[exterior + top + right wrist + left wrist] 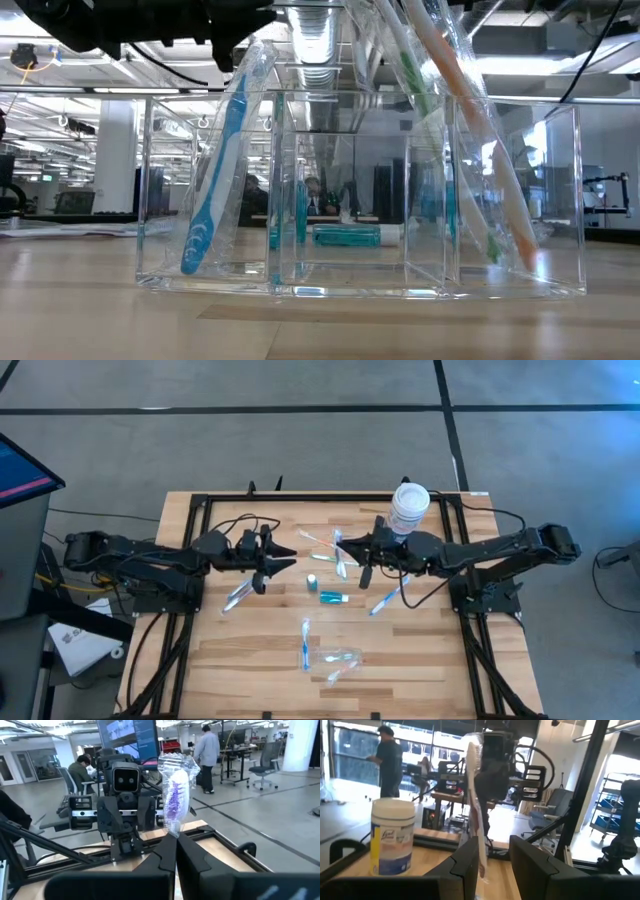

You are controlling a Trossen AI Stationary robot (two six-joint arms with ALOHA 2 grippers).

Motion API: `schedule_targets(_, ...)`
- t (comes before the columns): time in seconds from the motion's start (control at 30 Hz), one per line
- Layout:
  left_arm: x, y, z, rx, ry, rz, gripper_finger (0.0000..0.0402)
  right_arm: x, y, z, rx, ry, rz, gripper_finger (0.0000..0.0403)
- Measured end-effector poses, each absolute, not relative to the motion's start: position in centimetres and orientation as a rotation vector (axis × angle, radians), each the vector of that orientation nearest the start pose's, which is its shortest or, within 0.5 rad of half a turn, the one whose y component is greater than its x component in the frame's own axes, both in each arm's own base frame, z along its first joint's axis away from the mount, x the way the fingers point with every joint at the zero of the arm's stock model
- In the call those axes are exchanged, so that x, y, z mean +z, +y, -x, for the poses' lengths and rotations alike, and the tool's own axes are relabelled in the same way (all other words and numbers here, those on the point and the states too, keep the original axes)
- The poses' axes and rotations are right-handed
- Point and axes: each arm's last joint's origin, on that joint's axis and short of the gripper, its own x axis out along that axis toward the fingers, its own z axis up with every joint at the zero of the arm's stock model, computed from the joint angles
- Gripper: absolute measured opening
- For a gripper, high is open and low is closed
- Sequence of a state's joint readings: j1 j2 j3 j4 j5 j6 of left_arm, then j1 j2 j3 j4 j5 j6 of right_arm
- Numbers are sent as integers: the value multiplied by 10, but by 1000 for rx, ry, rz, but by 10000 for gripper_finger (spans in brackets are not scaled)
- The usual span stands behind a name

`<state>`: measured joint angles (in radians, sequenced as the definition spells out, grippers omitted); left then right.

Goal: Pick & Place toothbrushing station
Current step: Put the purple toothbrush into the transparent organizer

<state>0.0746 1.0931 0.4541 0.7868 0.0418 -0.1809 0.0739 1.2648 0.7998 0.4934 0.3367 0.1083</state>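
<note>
My right gripper [347,550] [170,842] is shut on a pink-white toothbrush in clear wrapping [175,790] [474,795] and holds it upright above the table's middle. My left gripper [291,560] [495,857] faces it from the left, open, with nothing between its fingers. The clear tray [360,290] [342,658] stands near the front edge. A blue toothbrush [215,180] leans in its left part, a green one [420,90] and a pink-white one [485,140] in its right part. The teal tube [332,597] [345,235] lies on the wood behind the tray. My right gripper pinches the wrapped toothbrush just below its head [173,834] between its two fingers. The fingers lie level, pointing toward the table's left, across the brush. The brush is lifted clear and stands upright, bristle head [176,795] above the fingers and handle [481,855] hanging below them.
The big white tub [410,508] [392,835] stands at the back right. Loose wrapped toothbrushes [388,598] lie under the left arm [238,595] and under the right arm. A small teal piece [312,580] lies beside the tube. People show in the room beyond.
</note>
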Motion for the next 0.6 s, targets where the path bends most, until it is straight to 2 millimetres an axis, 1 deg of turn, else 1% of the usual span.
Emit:
schedule_targets(0.17, 254, 13, -228, 31, -167, 148, 104, 303, 13, -281, -245, -58, -110, 0)
schedule_targets(0.33, 246, 14, -237, 32, -170, 147, 104, 304, 16, -282, -199, -64, -110, 0)
schedule_targets(0.43, 244, 14, -242, 29, -208, 146, 104, 299, 20, -287, -185, -58, -105, 0)
schedule_targets(0.53, 241, 14, -245, 28, -220, 145, 104, 295, 25, -295, -151, -95, -89, 0)
schedule_targets(0.6, 241, 14, -246, 27, -227, 145, 104, 289, 27, -300, -138, -85, -85, 0)
